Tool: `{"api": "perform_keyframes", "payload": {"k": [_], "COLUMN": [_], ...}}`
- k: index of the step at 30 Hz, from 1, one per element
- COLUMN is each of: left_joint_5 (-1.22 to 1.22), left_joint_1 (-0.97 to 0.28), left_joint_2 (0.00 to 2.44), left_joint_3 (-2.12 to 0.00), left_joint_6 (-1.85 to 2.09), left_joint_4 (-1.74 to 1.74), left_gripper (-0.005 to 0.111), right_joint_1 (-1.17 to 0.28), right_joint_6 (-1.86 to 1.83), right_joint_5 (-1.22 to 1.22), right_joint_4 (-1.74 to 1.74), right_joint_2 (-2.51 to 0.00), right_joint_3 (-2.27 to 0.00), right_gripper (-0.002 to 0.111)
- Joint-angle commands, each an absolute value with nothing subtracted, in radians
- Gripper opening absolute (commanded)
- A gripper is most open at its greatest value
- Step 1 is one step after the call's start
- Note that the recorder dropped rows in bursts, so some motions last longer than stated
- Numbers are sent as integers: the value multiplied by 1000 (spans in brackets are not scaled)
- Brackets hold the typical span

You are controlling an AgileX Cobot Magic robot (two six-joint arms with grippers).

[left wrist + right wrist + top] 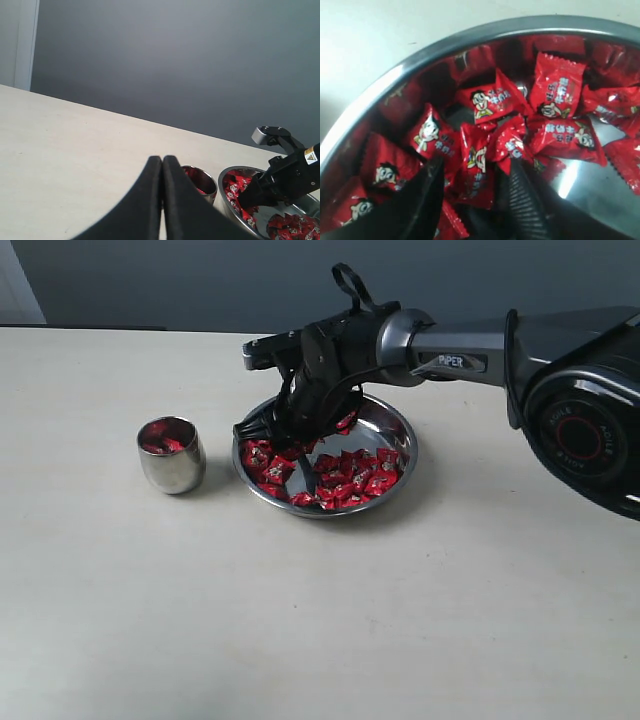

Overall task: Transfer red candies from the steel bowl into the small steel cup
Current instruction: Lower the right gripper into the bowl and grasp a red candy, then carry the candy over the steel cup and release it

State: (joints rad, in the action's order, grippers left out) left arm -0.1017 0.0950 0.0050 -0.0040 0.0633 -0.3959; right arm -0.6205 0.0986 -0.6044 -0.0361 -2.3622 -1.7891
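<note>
My left gripper [162,162] points across the table [300,620] with its two fingers pressed flat together, holding nothing. The cup [171,462] stands left of the bowl [402,440], a little apart, with some red showing inside it. The candies [352,476], shiny red squares each printed with a little face, lie heaped in the bowl. My right arm [470,350] reaches in from the right with the wrist bent down, and my right gripper [475,167] sits among them at the bowl's left side, fingers partly spread, straddling one candy.
</note>
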Motion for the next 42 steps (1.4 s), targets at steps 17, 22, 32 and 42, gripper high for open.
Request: {"api": "perform_keyframes", "payload": {"k": [17,22,32,42], "left_joint_5": [-97,-97,-97,-97], "left_joint_1": [97,97,97,97], "left_joint_2": [0,0,0,0], "left_joint_3": [0,0,0,0], "left_joint_6": [63,63,63,63], "left_joint_4": [-406,-406,-406,-406], "left_gripper": [0,0,0,0], "right_joint_1": [-618,-618,-629,-777], "right_joint_6": [91,91,79,27], "right_joint_5": [-651,-651,-645,-495], "right_joint_4": [-37,-37,-125,-122], "right_joint_2": [-2360,-2328,-2238,-2226], "right_joint_3": [-1791,-1791,-1791,-1791], "right_gripper": [-1,-1,-1,-1]}}
